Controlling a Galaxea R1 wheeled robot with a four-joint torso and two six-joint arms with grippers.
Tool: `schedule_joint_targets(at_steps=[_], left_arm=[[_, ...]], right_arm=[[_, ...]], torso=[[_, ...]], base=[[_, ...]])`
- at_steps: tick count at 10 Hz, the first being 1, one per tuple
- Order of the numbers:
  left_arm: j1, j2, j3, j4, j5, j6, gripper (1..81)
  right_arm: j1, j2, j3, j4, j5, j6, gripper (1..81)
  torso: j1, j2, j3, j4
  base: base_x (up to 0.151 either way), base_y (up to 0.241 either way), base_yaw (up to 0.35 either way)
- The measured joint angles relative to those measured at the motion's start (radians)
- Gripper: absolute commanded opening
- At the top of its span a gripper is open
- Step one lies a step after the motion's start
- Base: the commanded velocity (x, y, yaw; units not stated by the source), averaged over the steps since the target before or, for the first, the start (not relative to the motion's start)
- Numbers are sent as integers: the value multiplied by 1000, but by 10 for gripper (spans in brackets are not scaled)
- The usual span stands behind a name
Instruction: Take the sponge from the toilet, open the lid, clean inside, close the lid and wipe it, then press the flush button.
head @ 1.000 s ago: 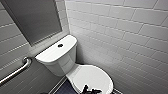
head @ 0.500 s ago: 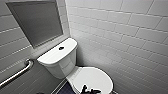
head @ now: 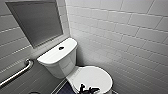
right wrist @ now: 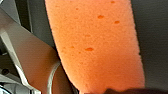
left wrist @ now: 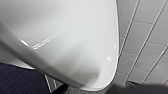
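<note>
One sponge, orange and pitted, sits close against the right wrist camera. It rests on nothing there, and the right gripper is clamped on its end. The left gripper shows as a dark edge under a broad glossy white curve of the toilet; whether it is open or closed cannot be told. Beside that curve lie dark blue floor tiles and white wall tiles.

In the head view, one dark arm part sits over the near rim of the lid; which arm it belongs to cannot be told. The one lid is down, oval and white, and its surface is bare. Behind it stands the one toilet, its boxy tank set against the wall. One button, small and dark, lies in the middle of the tank top. To the left of the tank one metal grab bar runs along the wall. Above the tank hangs one grey panel in a pale frame. White tiled walls meet in a corner beside the panel.
</note>
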Motion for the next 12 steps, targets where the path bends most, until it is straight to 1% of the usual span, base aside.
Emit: schedule_joint_targets(at_steps=[2,4,8,10,12], left_arm=[[-4,-47,70,0,-50,0,811],[-3,-79,113,0,-96,1,811],[-4,-134,138,-1,-221,1,811],[-3,-149,152,-2,-251,-6,811],[-8,-177,179,-1,-287,-33,811]], right_arm=[[0,-1,-2,0,1,1,10],[0,-1,-2,0,1,0,10],[0,0,-2,0,1,1,10],[0,7,-7,0,1,1,10],[0,15,-22,0,0,0,10]], torso=[[0,0,0,0],[0,0,0,0],[0,0,0,0],[0,0,0,0],[0,0,0,0]], base=[[0,0,0],[0,0,0],[0,0,0],[0,0,0],[0,0,0]])
